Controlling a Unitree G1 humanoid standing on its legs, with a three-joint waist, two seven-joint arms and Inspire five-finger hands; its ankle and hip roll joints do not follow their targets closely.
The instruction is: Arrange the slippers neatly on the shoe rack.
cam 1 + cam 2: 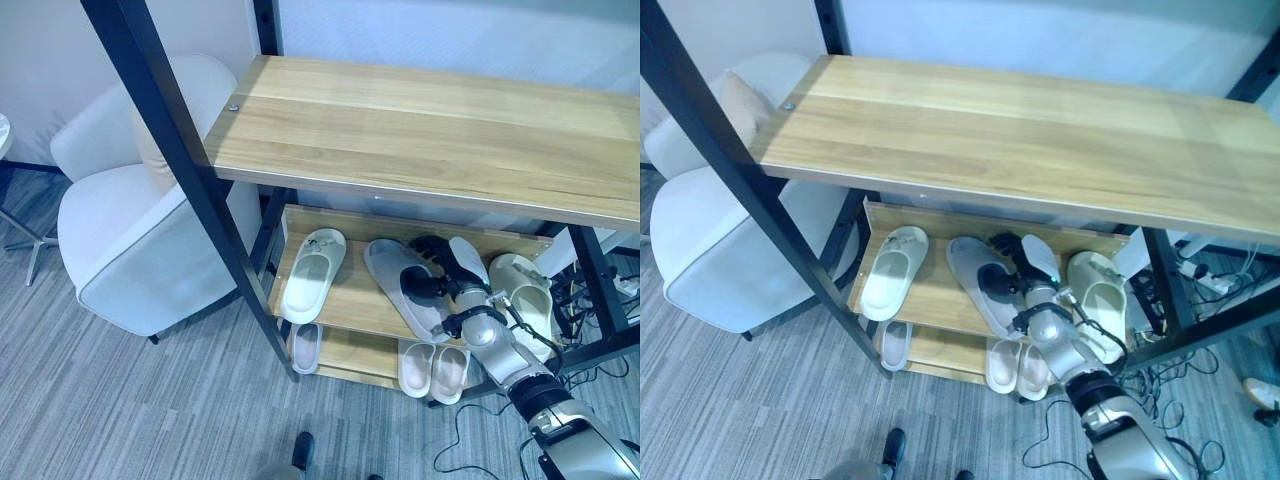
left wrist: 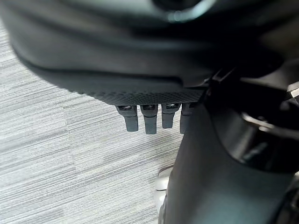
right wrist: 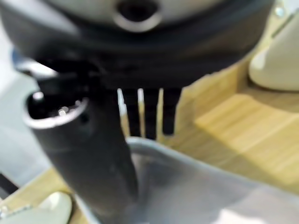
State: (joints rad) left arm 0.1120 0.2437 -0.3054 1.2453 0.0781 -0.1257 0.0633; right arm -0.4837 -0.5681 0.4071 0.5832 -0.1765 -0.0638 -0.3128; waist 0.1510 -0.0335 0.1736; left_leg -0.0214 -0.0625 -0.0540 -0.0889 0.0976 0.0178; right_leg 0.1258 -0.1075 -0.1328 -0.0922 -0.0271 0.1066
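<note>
A grey slipper [image 1: 398, 283] lies slanted in the middle of the rack's middle shelf [image 1: 352, 300]. My right hand [image 1: 440, 268] reaches under the top board and is about to grip this slipper's right side. In the right wrist view the thumb [image 3: 86, 154] is over the slipper's rim [image 3: 187, 182], and the fingers [image 3: 149, 116] reach down behind it. A pale slipper [image 1: 313, 272] rests at the shelf's left end, and another pale one [image 1: 525, 290] at the right end. My left hand [image 2: 147, 119] hangs over the carpet with straight fingers, holding nothing.
The wide wooden top board [image 1: 420, 130] overhangs the shelf. The rack's black front post [image 1: 190, 170] slants across the left. On the lower shelf lie a single slipper [image 1: 306, 347] and a pale pair [image 1: 432, 368]. A white armchair [image 1: 140, 230] stands close on the left.
</note>
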